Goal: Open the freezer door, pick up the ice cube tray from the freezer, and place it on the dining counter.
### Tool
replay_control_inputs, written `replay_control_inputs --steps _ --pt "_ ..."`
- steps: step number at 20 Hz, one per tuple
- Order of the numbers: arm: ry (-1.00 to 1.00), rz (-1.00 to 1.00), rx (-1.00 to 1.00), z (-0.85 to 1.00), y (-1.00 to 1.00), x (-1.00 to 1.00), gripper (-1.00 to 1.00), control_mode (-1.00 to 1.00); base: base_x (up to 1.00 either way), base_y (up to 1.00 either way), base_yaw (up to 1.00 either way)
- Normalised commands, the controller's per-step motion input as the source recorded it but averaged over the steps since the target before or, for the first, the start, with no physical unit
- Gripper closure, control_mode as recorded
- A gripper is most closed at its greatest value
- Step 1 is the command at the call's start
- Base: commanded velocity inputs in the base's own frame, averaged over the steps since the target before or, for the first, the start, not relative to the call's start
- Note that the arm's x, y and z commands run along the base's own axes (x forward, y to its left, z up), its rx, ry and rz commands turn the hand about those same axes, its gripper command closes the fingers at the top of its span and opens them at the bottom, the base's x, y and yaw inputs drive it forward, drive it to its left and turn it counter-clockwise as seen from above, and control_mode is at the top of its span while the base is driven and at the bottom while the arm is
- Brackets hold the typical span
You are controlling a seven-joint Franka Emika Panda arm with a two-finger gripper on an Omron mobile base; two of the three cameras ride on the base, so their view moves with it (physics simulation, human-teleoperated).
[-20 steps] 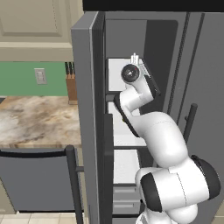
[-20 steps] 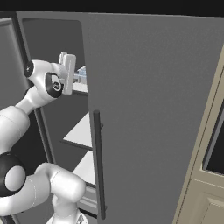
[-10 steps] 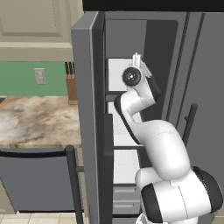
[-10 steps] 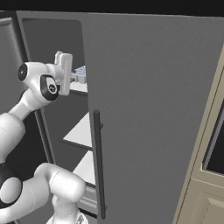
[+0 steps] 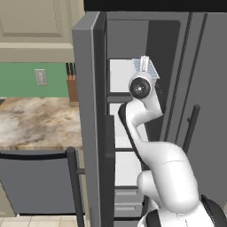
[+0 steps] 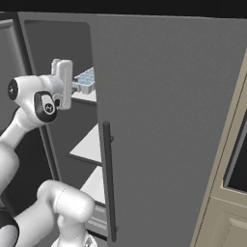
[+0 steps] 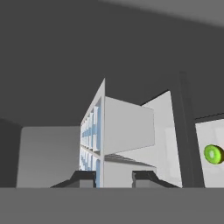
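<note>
A: Ice cube tray (image 6: pixel 85 80) — where is it?
B: Up inside the freezer (image 5: pixel 133 53), at the gripper (image 7: pixel 113 177). In the right base view it sticks out past the hand, above the white shelves (image 6: pixel 89 144).
A: Is it gripped?
B: The 2 fingertips (image 7: pixel 85 177) sit either side of the tray's near edge in the hand view, narrowly parted. Whether they actually press on it, I cannot tell.
A: And the freezer door (image 5: pixel 88 124)?
B: Swung wide open at the left. A small green round item (image 7: pixel 213 154) lies off to the right in the hand view.
</note>
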Motion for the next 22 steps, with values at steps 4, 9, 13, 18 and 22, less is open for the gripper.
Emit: replay_control_inputs --steps 4,9,13,18,22 --pt "0.0 0.02 0.0 0.13 0.0 -0.42 1.0 -1.0 0.0 0.0 0.0" --pt "0.0 0.01 0.0 0.27 0.0 -0.29 1.0 -1.0 0.0 0.0 0.0" --pt "0.0 0.0 0.0 0.28 0.07 -0.32 1.0 -1.0 0.0 0.0 0.0" --pt "0.0 0.0 0.0 0.17 0.19 -0.29 1.0 -1.0 0.0 0.0 0.0" --pt "0.02 0.0 0.0 0.03 0.21 -0.31 1.0 -1.0 0.0 0.0 0.0"
